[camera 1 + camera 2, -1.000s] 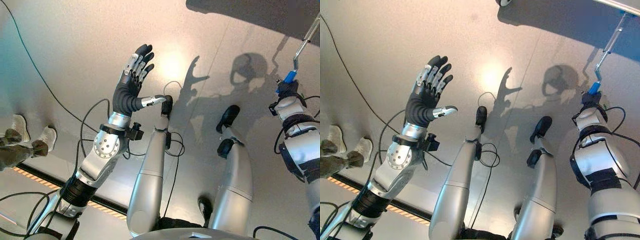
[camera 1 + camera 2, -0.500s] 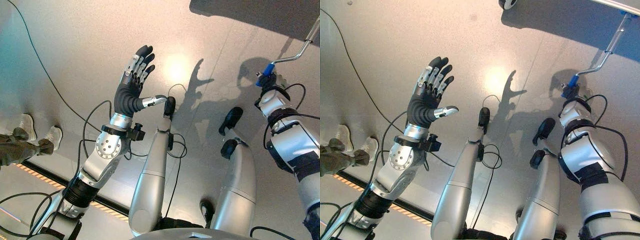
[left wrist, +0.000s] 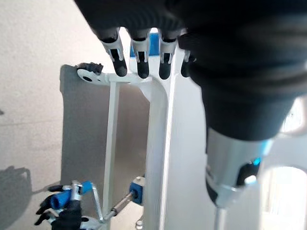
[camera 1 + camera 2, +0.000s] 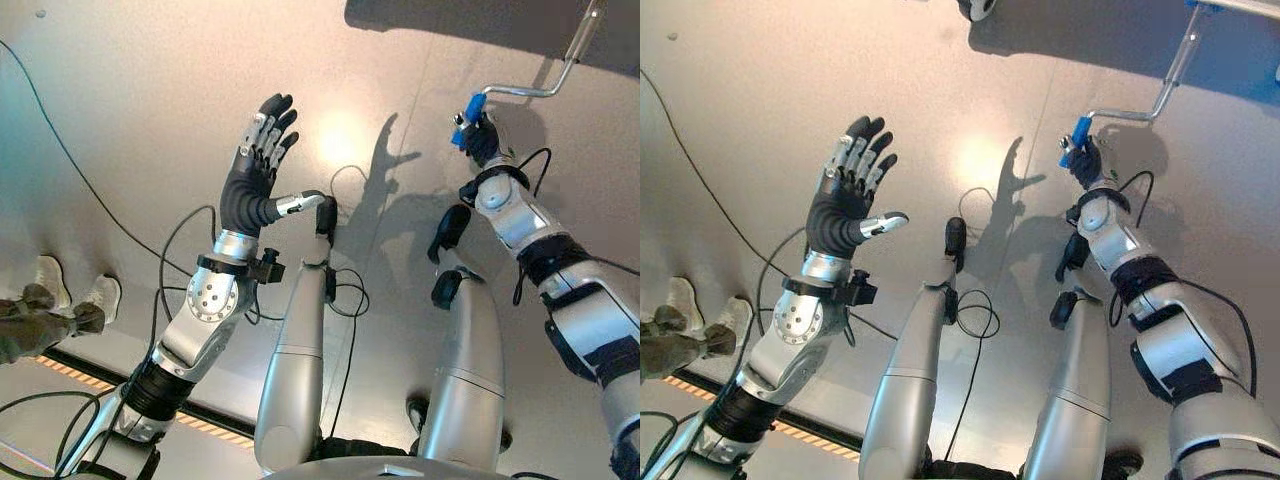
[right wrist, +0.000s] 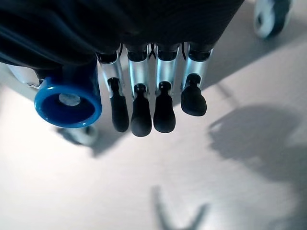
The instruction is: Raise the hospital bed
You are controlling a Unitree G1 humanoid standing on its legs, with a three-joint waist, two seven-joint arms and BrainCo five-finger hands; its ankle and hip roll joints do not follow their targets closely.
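In right hand (image 4: 1085,160), blue crank handle (image 5: 68,104).

Silver-grey arms, dark ribbed wrists, dark-tipped fingers (image 4: 262,135)

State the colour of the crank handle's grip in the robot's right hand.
Blue grip, clearest in the right wrist view, held in the right hand.

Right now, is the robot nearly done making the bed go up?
Can't tell how high the bed is. Done: the right hand has grabbed the crank's blue handle. In hand: cranking, fingers curled round it. Left: more turns, probably. The left hand hangs open, idle.
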